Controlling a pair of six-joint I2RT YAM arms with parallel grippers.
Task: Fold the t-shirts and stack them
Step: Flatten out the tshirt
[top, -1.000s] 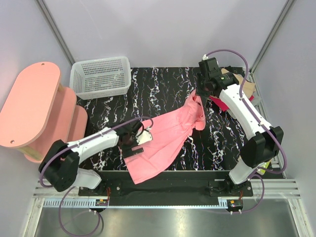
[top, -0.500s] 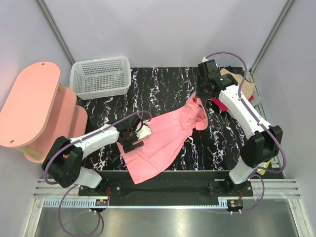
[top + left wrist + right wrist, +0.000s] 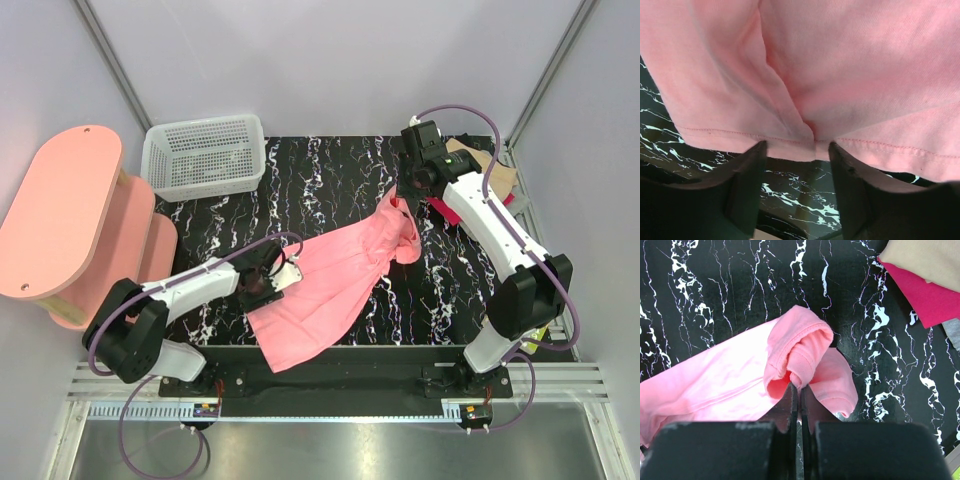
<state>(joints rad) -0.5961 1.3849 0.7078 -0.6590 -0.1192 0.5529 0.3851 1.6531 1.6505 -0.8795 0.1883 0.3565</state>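
Pink t-shirt [image 3: 335, 280] lies slantwise on the black counter [image 3: 330, 165], its far end pinched tight and lifted by the right hand [image 3: 404, 196]. Since a second ago the left hand [image 3: 262, 285] has drawn back to the near hem, fingers wide astride it, likely readying a grip. The right hand has barely moved.

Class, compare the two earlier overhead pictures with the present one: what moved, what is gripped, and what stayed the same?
The left pincer drew back slightly leftward, to the hem of the pink shirt, its jaws open. The right arm barely shifted; the right pincer stays shut on a raised fold of that shirt. The basket, stool and folded shirts did not move.
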